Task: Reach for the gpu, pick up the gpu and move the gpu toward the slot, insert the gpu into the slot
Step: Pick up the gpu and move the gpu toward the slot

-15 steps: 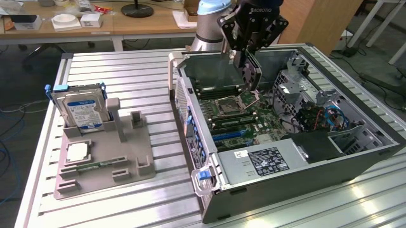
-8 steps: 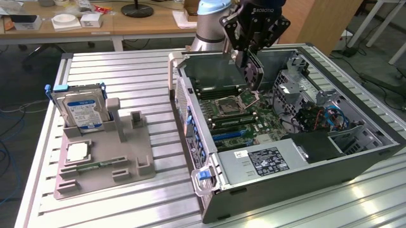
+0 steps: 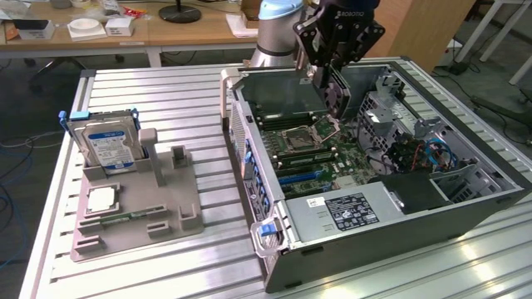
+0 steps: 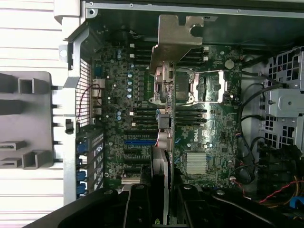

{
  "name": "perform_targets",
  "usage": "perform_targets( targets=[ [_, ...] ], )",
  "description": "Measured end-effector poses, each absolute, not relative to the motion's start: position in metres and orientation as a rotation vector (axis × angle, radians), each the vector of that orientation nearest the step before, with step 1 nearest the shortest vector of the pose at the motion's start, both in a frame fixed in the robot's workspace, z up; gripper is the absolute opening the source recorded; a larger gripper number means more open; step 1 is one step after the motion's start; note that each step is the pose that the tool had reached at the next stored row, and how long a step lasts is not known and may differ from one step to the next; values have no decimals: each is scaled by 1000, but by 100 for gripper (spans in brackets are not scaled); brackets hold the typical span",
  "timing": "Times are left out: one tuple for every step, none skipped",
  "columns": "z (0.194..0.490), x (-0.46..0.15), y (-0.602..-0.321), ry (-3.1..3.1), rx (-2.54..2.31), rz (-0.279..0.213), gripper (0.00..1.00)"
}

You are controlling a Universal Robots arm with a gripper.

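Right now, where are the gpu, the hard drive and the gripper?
gpu (image 3: pixel 339 93): exterior view, on its flat side.
hard drive (image 3: pixel 109 148): exterior view, on its blue label.
gripper (image 4: pixel 164 194): wrist view, midway between its fingertips, where it is shut on the gpu.

One gpu (image 3: pixel 338 94), one hard drive (image 3: pixel 109 147), one computer case (image 3: pixel 399 244), one grey fixture (image 3: pixel 171 200).

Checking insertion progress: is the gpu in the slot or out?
Out. The gpu hangs on edge in the jaws, above the motherboard, clear of its slots.
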State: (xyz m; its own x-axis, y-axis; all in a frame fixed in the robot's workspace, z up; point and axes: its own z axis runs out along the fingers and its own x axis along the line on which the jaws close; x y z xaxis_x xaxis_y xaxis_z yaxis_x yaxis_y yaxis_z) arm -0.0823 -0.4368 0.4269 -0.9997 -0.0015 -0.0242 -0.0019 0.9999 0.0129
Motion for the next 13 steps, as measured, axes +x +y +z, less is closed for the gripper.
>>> perform_targets(
  targets=[
    [427,-81,-437,3117,-3,20,27],
    [427,-80,-437,3117,-3,20,27],
    [427,-79,-437,3117,-3,20,27],
    [427,-78,-437,3117,-3,20,27],
    [427,-77,-437,3117,-3,20,27],
    [427,-76,-437,3117,-2,20,27],
    [427,-75,-437,3117,-2,20,27],
    [427,-74,-437,3117,-2,20,27],
    [426,-73,-437,3117,-3,20,27],
    [426,-72,-437,3117,-3,20,27],
    [426,-71,-437,3117,-2,20,27],
    [426,-70,-437,3117,-2,20,27],
    [426,-68,-437,3117,-3,20,27]
  ],
)
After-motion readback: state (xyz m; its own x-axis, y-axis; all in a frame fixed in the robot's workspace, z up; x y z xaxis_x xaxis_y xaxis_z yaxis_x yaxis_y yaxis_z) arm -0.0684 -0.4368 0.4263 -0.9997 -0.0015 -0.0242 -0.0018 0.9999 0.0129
